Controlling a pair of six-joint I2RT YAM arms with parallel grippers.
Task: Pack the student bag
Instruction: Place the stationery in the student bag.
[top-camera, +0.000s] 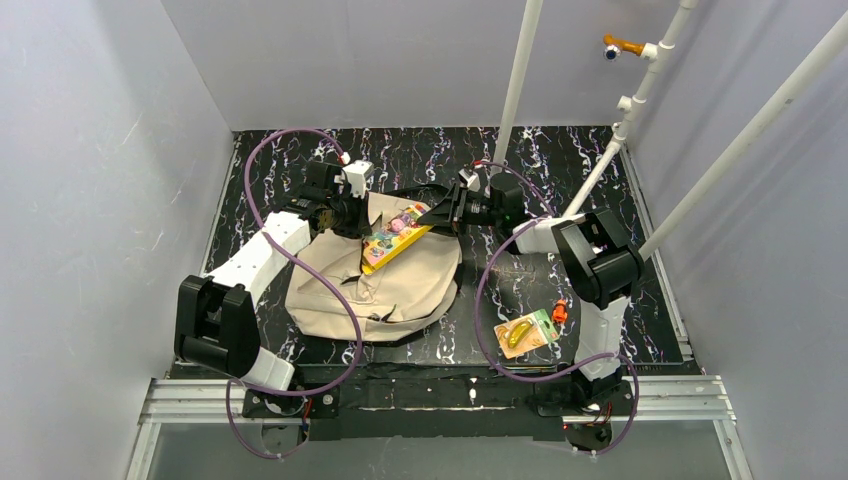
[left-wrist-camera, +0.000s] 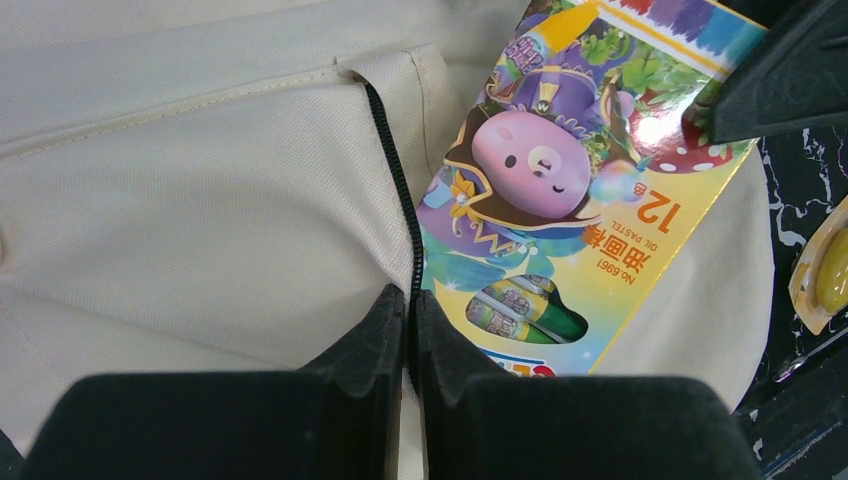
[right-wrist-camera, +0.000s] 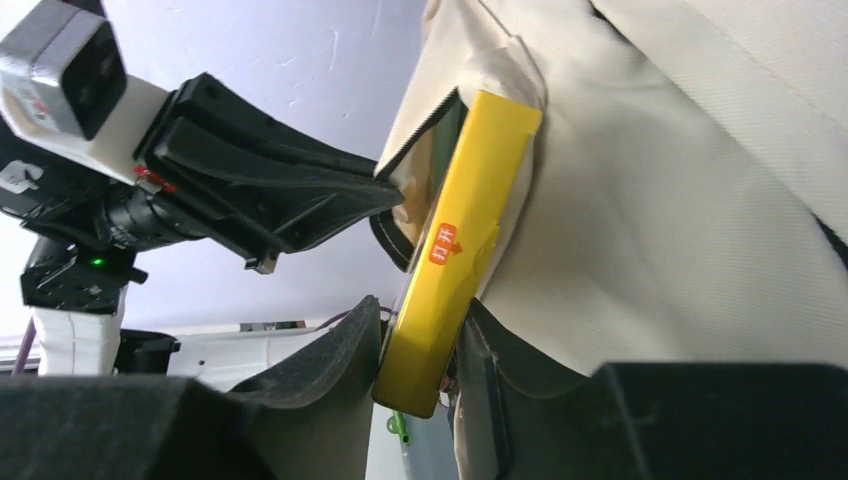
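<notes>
**Inspector:** Position of the student bag (top-camera: 375, 285)?

**Assistant:** Flat on the black marbled table (top-camera: 600, 160), left of centre, between the two arms. Beige cloth, far end lifted at the opening.

**Inspector:** Left jaws?

**Assistant:** Clenched on the student bag at the rim of its opening. Pressed tip to tip in the left wrist view, with the black zip (left-wrist-camera: 400, 220) running straight into them. Seen from the right wrist, pinching the zipped edge and holding it up.

**Inspector:** Right jaws?

**Assistant:** Grasping the pastel box (top-camera: 395, 235) at its far end, one finger against each broad face, narrow yellow side (right-wrist-camera: 450, 260) turned to the right wrist camera.

**Inspector:** Attitude of the pastel box?

**Assistant:** Diagonal across the far part of the student bag, printed front up, pink cartoon figure (left-wrist-camera: 530, 160) showing. Long edge just beside the zip, other end at the raised rim. Depth inside the opening: cannot tell.

**Inspector:** Anything else on the table?

**Assistant:** Two things: a small packet (top-camera: 525, 333) with a yellow item and a small orange-red object beside it, lying near the base of the right arm, well apart from the student bag, touched by neither arm.
</notes>
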